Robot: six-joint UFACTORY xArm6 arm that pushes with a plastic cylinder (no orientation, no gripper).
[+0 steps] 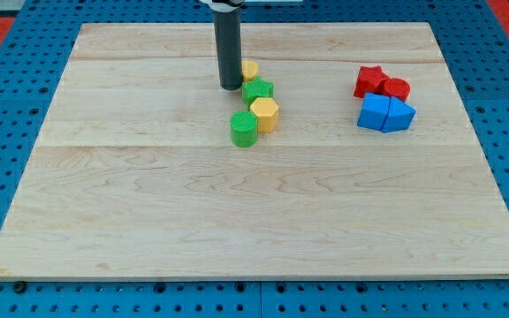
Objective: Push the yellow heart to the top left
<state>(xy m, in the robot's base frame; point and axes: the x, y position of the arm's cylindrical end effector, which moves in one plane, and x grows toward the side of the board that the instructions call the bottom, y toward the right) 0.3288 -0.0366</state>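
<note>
The pale wooden bench [148, 221] lies on a blue pegboard surface [7, 71], and its left part holds nothing but bare planks. Moving rightward, the first thing met is the dark rod, which comes down from the view's top edge just left of the bench's middle; my tip [231, 87] sits on the wood in the upper half. There are no jaws on this arm, only the straight rod, so there is nothing to be apart or together. Just below and slightly to the right of my tip stands a green cylinder [244, 129], clear of the rod. Right against the rod's right side is the yellow heart [250, 70], partly hidden behind it, so only its right portion shows; whether it touches the rod I cannot tell. It lies in the upper middle of the bench, well away from the top left corner. Below it, touching or nearly so, is a green block [258, 89] of irregular shape, and beneath that a yellow hexagon [265, 114] beside the green cylinder. Well apart, toward the view's right, a second cluster sits: a red star [370, 80] and another red block [396, 88] above, a blue cube [375, 112] and a blue triangular block [400, 116] below, all packed together.
</note>
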